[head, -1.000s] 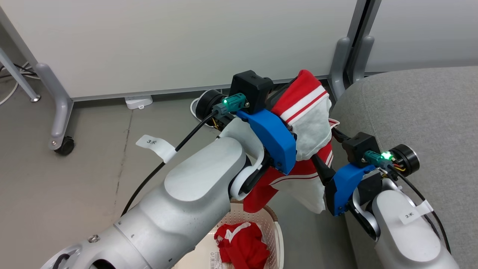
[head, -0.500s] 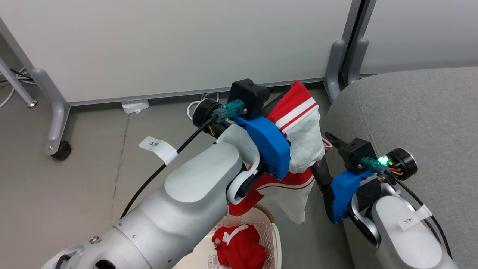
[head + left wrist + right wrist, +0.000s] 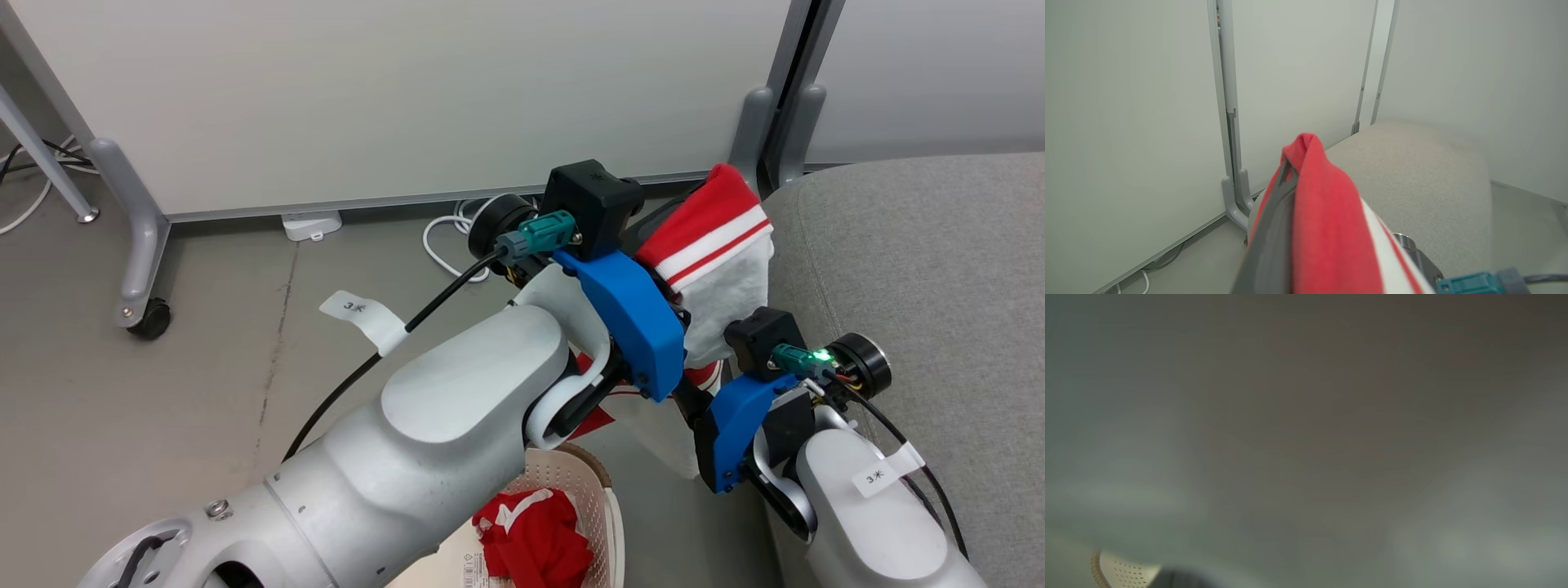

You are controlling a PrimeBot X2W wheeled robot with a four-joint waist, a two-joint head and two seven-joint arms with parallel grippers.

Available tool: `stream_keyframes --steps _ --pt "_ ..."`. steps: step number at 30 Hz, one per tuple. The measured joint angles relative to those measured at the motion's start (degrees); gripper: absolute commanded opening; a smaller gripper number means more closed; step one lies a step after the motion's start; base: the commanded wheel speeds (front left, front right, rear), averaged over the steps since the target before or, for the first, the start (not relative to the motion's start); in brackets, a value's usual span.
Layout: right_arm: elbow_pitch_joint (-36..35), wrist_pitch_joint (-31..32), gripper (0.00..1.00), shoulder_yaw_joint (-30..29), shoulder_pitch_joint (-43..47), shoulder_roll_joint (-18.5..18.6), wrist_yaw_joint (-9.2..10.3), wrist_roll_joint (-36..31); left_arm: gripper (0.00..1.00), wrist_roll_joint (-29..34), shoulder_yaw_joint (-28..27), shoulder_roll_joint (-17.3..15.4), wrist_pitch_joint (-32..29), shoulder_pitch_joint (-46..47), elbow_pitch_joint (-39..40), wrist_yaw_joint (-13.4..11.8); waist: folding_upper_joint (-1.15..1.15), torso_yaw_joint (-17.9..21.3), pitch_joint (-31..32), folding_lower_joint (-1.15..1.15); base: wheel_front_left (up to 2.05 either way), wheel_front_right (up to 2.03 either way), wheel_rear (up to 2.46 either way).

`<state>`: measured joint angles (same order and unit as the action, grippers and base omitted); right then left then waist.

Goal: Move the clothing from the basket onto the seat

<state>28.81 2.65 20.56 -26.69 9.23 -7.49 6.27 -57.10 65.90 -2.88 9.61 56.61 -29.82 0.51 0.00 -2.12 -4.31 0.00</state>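
Above the floor (image 3: 204, 343), between basket (image 3: 602, 490) and seat (image 3: 922, 261), the left gripper (image 3: 1293, 161) holds a red garment (image 3: 718, 241) up in the air. From the left wrist, 1 dark finger (image 3: 1274, 220) lies against the cloth. The other is under the red fold, so the 2 are closed on the garment at their tips. Its white stripes and white lining face the head camera, and its lower part hangs down behind the left wrist mount. The garment's top is just beside the seat's near corner; whether it touches cannot be told.

The right gripper (image 3: 694, 400) is low beside the hanging cloth, its fingers hidden, and its wrist view is a grey blur with a bit of basket rim at the bottom. I cannot tell how its fingers stand.

A 2nd garment (image 3: 535, 543) lies crumpled in the basket. Behind stands a white panel (image 3: 408, 98).
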Motion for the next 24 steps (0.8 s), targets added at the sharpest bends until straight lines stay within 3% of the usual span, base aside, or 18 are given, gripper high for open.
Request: stream_keyframes --steps 3,5,23,24 --pt "1.0 -0.6 0.97 -0.2 -0.7 -1.1 0.0 0.4 0.0 -0.6 0.9 0.0 -0.1 0.0 1.3 0.0 0.0 0.0 0.1 0.0 0.0 0.0 0.0" --pt "1.7 -0.7 0.03 -0.4 -1.4 -1.7 0.0 0.5 0.0 -1.0 1.6 0.0 -0.3 0.1 1.9 -0.1 0.0 0.1 0.1 0.0 0.0 0.0 0.0" --pt "3.6 -3.0 0.0 -1.6 -2.2 -2.9 0.0 0.8 0.0 -2.4 2.4 0.0 1.4 0.5 -1.8 -1.8 0.0 1.0 0.1 0.0 0.0 0.0 0.0" --pt "3.5 -3.0 0.0 -1.6 -2.2 -3.0 0.0 0.8 0.09 -2.4 2.3 0.0 1.8 0.5 -2.4 -2.0 0.0 1.0 0.1 0.0 0.0 0.0 0.0"
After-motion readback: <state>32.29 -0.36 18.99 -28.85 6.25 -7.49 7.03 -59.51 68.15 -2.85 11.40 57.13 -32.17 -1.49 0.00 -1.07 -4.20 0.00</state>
